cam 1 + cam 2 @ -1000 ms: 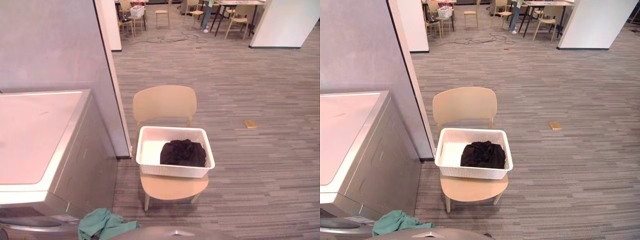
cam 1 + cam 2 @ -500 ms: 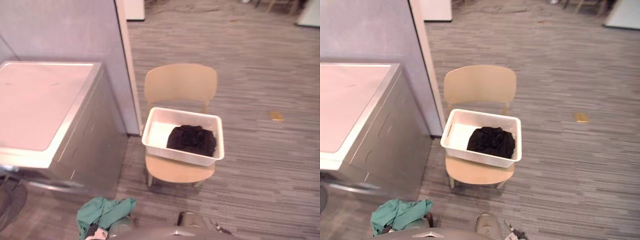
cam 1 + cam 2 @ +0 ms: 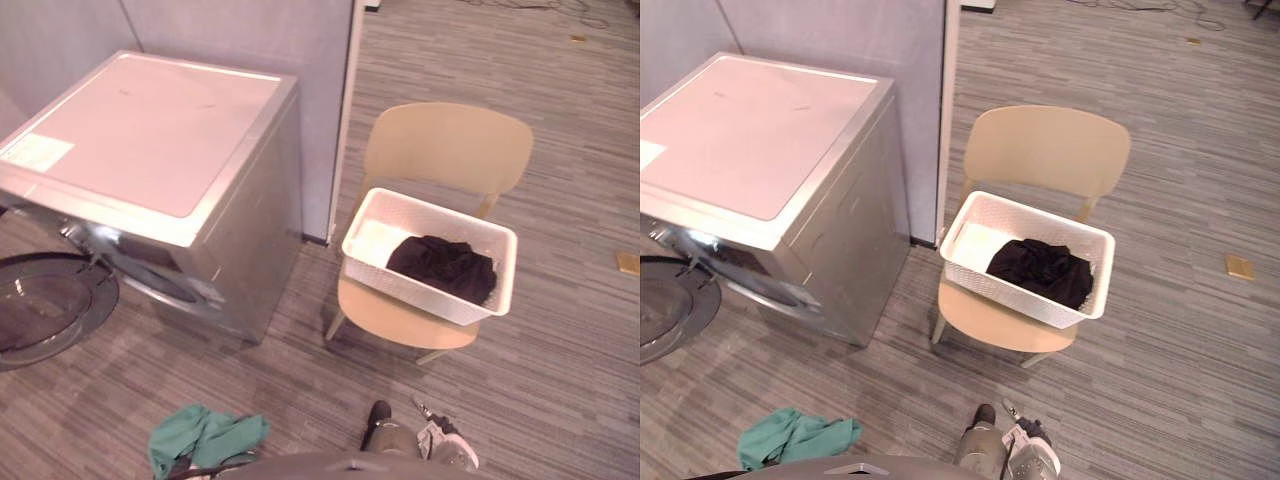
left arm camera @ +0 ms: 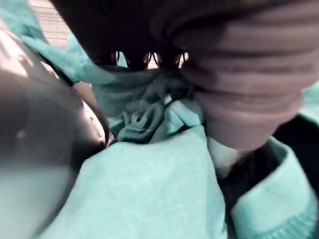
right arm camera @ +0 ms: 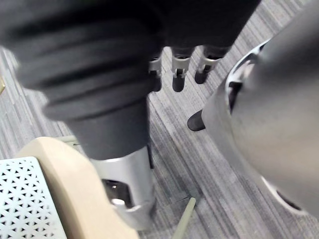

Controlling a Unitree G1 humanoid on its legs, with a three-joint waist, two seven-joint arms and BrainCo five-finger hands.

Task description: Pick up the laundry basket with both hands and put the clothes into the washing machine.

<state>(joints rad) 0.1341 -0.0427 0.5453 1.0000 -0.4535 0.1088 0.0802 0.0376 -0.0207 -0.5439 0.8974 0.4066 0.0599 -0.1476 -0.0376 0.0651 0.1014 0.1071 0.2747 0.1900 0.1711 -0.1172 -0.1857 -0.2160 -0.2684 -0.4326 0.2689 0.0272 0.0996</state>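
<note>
Left eye view: the white laundry basket (image 3: 420, 292) sat on the chair (image 3: 448, 145) right of centre, black clothes (image 3: 445, 268) inside. The washing machine (image 3: 150, 130) stood upper left, door (image 3: 45, 305) open. Left wrist view: the left hand (image 4: 229, 99) was buried in green cloth (image 4: 149, 189), and I couldn't tell its grip. Right wrist view: the right hand (image 5: 175, 74) hung relaxed and empty.

No text, number or sign can be read in any view. One item noted: a pale rectangular label (image 3: 36, 152) lies flat on the lid of the washing machine (image 3: 160, 120), at the corner above the open door (image 3: 45, 310). Faint marks show on it, but the print is too small to make out — content not established.
</note>
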